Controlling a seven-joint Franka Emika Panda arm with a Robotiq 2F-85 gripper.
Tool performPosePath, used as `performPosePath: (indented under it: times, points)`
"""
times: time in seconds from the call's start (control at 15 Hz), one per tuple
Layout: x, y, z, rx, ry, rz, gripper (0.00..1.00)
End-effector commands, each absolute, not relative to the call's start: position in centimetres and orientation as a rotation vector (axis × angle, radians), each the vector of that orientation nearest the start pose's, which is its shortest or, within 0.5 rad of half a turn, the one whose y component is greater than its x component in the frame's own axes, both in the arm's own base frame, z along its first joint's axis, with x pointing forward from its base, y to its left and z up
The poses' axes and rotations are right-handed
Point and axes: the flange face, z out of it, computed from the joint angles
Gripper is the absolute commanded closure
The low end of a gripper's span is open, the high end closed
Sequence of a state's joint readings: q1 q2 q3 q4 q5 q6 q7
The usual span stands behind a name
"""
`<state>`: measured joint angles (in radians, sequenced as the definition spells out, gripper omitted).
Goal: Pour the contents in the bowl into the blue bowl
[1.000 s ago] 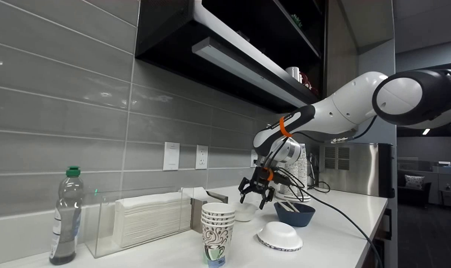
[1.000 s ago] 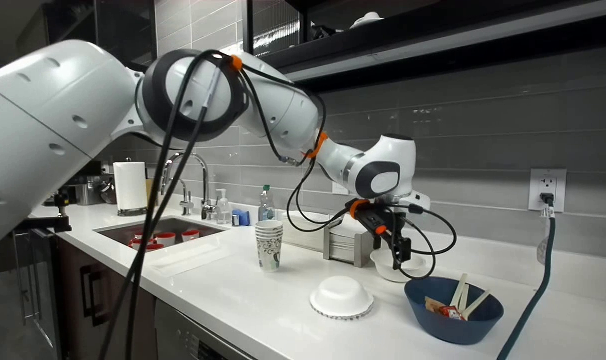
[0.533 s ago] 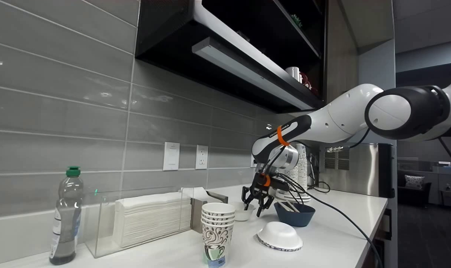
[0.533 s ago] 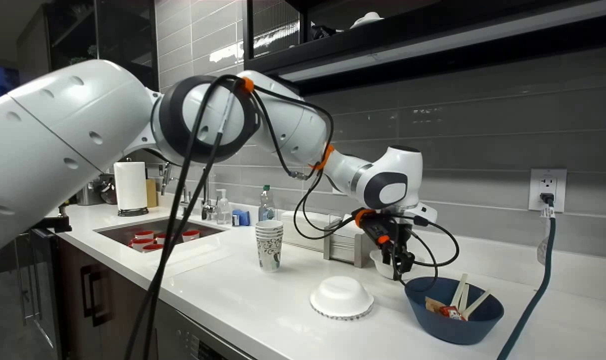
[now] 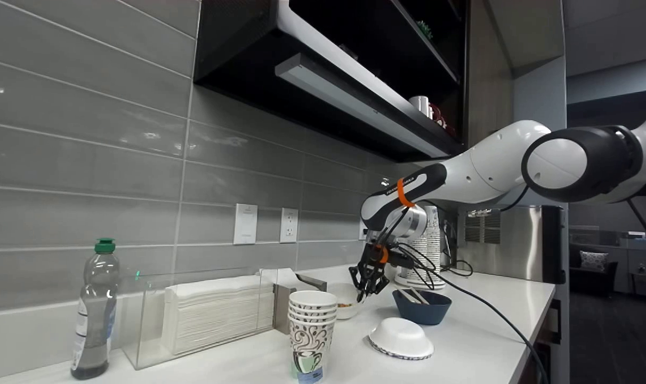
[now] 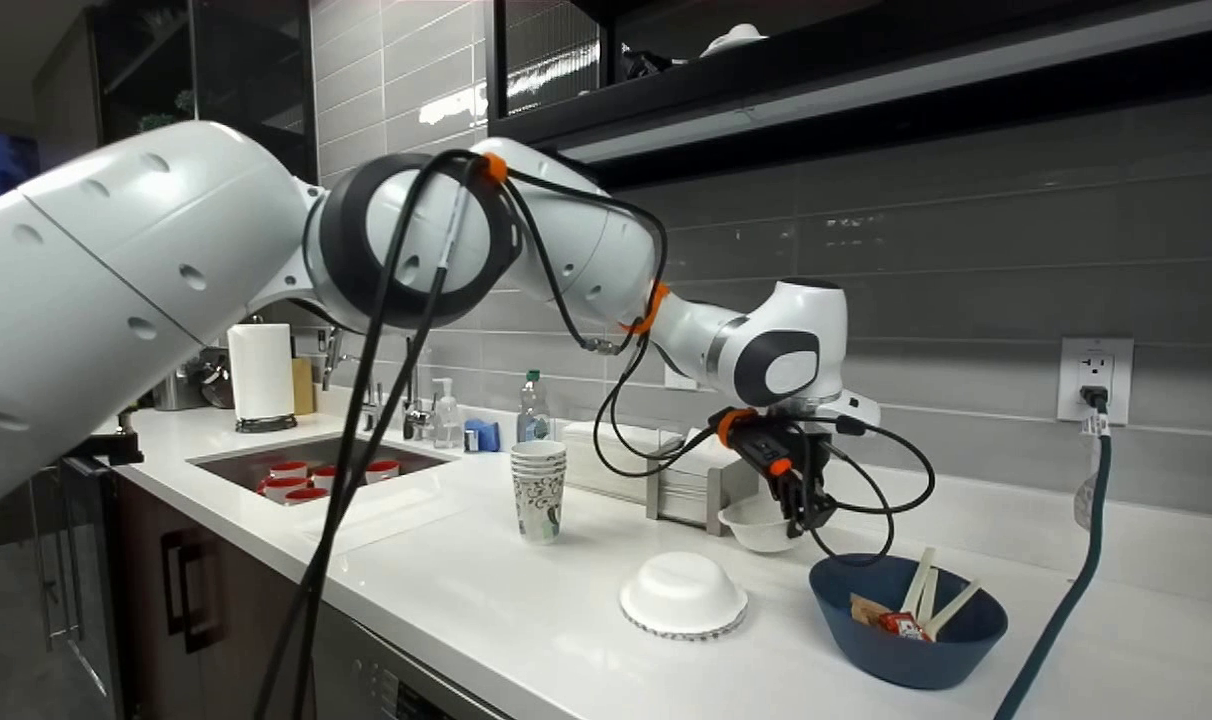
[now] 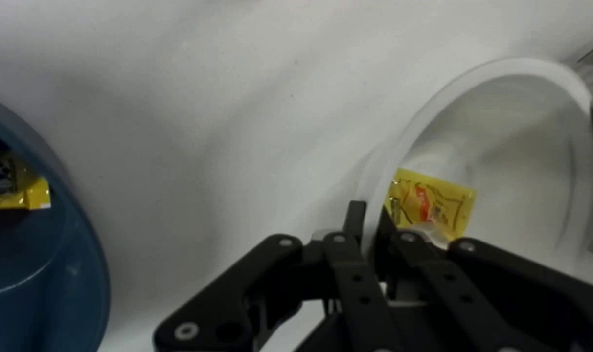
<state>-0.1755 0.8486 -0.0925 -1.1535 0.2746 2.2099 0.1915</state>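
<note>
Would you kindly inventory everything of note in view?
Bowl: 1, white, by napkins
Packet: 1 visible, yellow, in that bowl
Blue bowl: 1, dark blue, on counter
Sticks: 3, pale, in blue bowl
Other packets: 2+, red, yellow, in blue bowl
Cups: 1 stack, patterned white, near napkins
Upturned bowl: 1 visible, white, on counter
Napkins: uncounted, white, along wall
Bottle: 1, clear, along wall
Mugs: several, red-white, in sink
Paper roll: 1, white, near sink
Arm: 1, white-black, over counter
Gripper: 1, black, pinching bowl rim
</note>
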Motion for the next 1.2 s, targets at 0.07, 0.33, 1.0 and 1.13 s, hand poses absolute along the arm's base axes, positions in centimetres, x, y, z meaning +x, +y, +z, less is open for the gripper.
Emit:
performPosePath:
  times: [0.07, 0.33, 1.0, 1.13]
  points:
    - [74.6, -19.2, 34.2, -2.924, 0.449, -0.321, 0.99]
    - [71.8, -22.1, 36.8, -2.92, 0.18, -0.342, 0.99]
    - [62.7, -30.5, 44.8, -2.938, 0.55, -0.685, 0.99]
    - [61.7, -30.2, 46.3, -3.005, 0.552, -0.829, 0.99]
